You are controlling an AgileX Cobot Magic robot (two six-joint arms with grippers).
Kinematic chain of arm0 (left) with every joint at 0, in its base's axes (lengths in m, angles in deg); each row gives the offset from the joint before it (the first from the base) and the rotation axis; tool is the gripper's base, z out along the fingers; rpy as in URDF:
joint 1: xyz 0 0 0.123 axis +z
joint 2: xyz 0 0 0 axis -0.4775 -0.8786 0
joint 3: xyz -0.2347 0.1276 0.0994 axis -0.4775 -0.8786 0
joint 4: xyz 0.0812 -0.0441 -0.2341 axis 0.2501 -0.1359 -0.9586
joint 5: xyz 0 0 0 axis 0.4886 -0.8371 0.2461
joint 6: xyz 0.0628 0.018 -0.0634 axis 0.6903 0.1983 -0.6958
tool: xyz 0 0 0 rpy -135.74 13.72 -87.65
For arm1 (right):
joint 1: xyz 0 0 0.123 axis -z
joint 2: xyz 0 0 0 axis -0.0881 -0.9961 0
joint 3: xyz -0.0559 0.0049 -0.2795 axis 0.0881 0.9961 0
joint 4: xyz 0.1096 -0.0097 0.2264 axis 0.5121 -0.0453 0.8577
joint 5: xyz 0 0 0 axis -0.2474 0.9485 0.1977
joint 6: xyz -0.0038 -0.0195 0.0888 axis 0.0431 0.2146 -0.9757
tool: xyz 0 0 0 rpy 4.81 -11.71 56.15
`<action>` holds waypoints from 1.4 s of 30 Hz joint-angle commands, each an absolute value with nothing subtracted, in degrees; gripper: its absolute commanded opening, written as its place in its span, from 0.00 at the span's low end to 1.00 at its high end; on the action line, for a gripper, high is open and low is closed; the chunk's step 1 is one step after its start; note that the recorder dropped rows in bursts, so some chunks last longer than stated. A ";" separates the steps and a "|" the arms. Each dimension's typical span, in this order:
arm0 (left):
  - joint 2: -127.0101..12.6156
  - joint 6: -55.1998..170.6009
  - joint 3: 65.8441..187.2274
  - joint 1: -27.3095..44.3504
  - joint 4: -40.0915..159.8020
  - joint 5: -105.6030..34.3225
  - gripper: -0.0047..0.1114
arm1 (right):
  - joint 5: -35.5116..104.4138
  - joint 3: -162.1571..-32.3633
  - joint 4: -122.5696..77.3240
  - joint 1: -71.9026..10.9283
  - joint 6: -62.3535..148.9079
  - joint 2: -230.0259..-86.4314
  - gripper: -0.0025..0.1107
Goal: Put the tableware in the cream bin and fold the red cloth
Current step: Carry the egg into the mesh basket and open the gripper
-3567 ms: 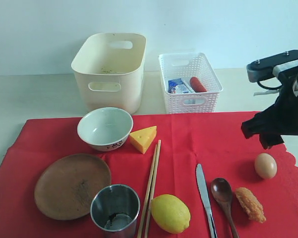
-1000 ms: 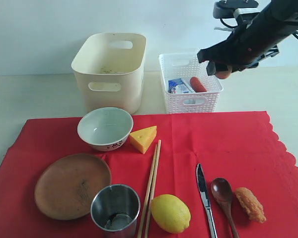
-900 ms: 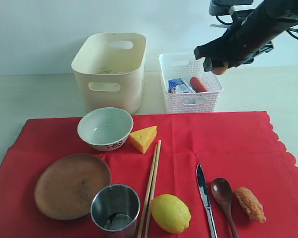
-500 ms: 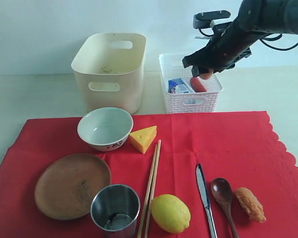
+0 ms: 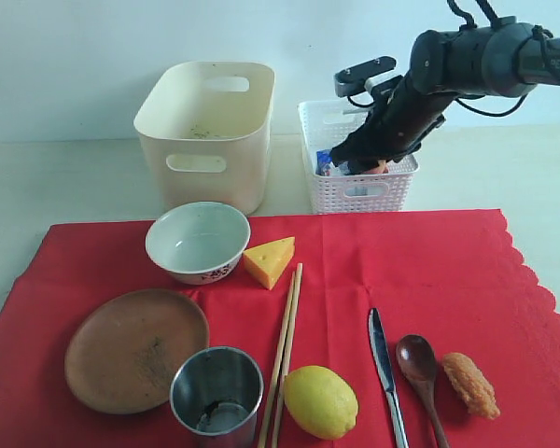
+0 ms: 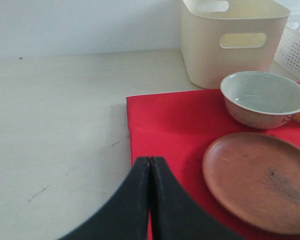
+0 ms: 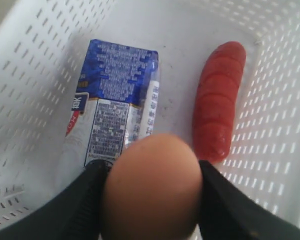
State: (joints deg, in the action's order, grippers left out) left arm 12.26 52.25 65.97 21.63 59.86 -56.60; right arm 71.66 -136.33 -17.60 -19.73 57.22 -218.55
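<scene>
Right, the tableware first: none of it is in the cream bin (image 5: 235, 182) yet. The bowl (image 5: 197, 241), plate (image 5: 135, 349) and cup (image 5: 217, 390) sit on the left half of the red cloth (image 5: 420, 271). The chopsticks (image 5: 285, 345) lie down the middle, and the knife (image 5: 384, 369) and spoon (image 5: 418, 366) are at lower right. The bin stands empty at upper centre, just behind the cloth's far edge.

Upper right, the right gripper (image 5: 366, 161) is down inside the white basket (image 5: 392, 193), its jaws partly spread and clamped on an egg (image 7: 151, 185). Under the egg lie a blue carton (image 7: 115, 100) and a red sausage (image 7: 217, 100). The left gripper (image 6: 149, 200) hangs with its jaws pressed together, holding nothing, over the cloth's near-left corner by the plate.

Now the risks. If the egg is let go too high, it could crack on the carton or roll against the sausage. The basket looks light, so a finger catching its rim on the way out could tip it. Later, the lemon (image 5: 320, 401) sits against the chopsticks with the cup just beside them, so a sloppy pinch there could send the lemon rolling.
</scene>
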 commanded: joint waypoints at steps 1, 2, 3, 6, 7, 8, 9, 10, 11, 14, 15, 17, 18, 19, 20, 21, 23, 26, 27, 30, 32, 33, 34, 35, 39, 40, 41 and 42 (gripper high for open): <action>12.62 52.05 65.84 21.77 59.55 -56.00 0.04 | 71.26 -136.94 -16.73 -19.67 57.42 -219.25 0.17; 12.62 52.05 65.84 21.77 59.55 -56.00 0.04 | 71.26 -136.94 -15.78 -19.67 57.42 -219.25 0.23; 12.62 52.05 65.84 21.77 59.55 -56.00 0.04 | 71.26 -136.94 -15.30 -19.67 57.42 -219.25 0.28; 12.62 51.95 65.84 21.77 59.55 -56.00 0.04 | 71.26 -136.94 -13.50 -19.67 57.42 -219.25 0.46; 12.62 51.95 65.84 21.77 59.55 -56.00 0.04 | 71.26 -136.94 -12.97 -19.67 57.42 -219.25 0.52; 12.62 51.95 65.84 21.77 59.55 -56.00 0.04 | 71.26 -136.94 -12.05 -19.67 57.42 -219.25 0.58; 12.62 51.95 65.84 21.77 59.55 -56.00 0.04 | 71.26 -136.94 -11.27 -19.67 57.42 -219.25 0.62; 12.62 51.95 65.84 21.77 59.55 -56.00 0.04 | 71.26 -136.94 -10.53 -19.67 57.42 -219.25 0.64; 12.62 51.95 65.84 21.77 59.55 -56.00 0.04 | 71.26 -136.94 -9.80 -19.67 57.42 -219.25 0.66; 12.62 52.07 65.84 21.77 59.55 -56.00 0.04 | 71.46 -136.94 -7.88 -19.67 57.68 -219.25 0.69; 12.62 52.07 65.84 21.77 59.55 -56.00 0.04 | 71.63 -136.94 -6.70 -19.67 58.14 -219.25 0.69; 12.62 52.07 65.84 21.77 59.55 -56.00 0.04 | 72.17 -136.94 -4.18 -19.67 59.68 -219.25 0.69; 12.62 52.07 65.84 21.77 59.55 -56.00 0.04 | 72.37 -136.94 -2.65 -19.67 60.55 -219.25 0.69; 12.62 52.07 65.84 21.77 59.55 -56.00 0.04 | 72.45 -136.94 -1.05 -19.67 61.41 -219.25 0.69; 12.62 52.07 65.84 21.77 59.55 -56.00 0.04 | 72.61 -136.94 0.33 -19.67 62.36 -219.25 0.70; 12.62 52.07 65.84 21.77 59.55 -56.00 0.04 | 72.71 -136.94 1.65 -19.67 63.39 -219.25 0.72; 12.62 52.07 65.84 21.77 59.55 -56.00 0.04 | 72.85 -136.94 3.11 -19.67 65.04 -219.25 0.78; 12.62 52.07 65.84 21.77 59.55 -56.00 0.04 | 72.85 -136.94 5.54 -19.67 67.07 -219.25 0.85; 12.62 52.07 65.84 21.77 59.55 -56.00 0.04 | 72.85 -136.94 6.48 -19.67 68.03 -219.25 0.86; 12.62 52.07 65.84 21.77 59.55 -56.00 0.04 | 73.11 -136.94 7.65 -20.17 69.55 -219.25 0.86; 12.62 52.07 65.84 21.77 59.55 -56.00 0.04 | 73.11 -136.94 6.88 -21.13 69.88 -219.25 0.86; 12.62 52.07 65.84 21.77 59.55 -56.00 0.04 | 72.83 -136.94 6.07 -21.73 70.15 -219.25 0.86; 12.62 52.07 65.84 21.77 59.55 -56.00 0.04 | 72.25 -136.94 5.21 -22.43 70.15 -219.25 0.86; 12.62 52.07 65.84 21.77 59.55 -56.00 0.04 | 71.70 -136.94 4.61 -22.91 70.15 -219.25 0.86; 12.62 52.07 65.84 21.77 59.55 -56.00 0.04 | 70.70 -138.10 1.27 -24.19 69.04 -219.25 0.86; 12.62 52.07 65.84 21.77 59.55 -56.00 0.04 | 70.98 -138.73 -0.01 -24.28 67.35 -219.25 0.86; 12.62 52.07 65.84 21.77 59.55 -56.00 0.04 | 71.55 -139.33 -1.38 -24.28 65.38 -219.25 0.86; 12.62 52.07 65.84 21.77 59.55 -56.00 0.04 | 72.10 -139.97 -2.88 -24.03 63.27 -219.25 0.86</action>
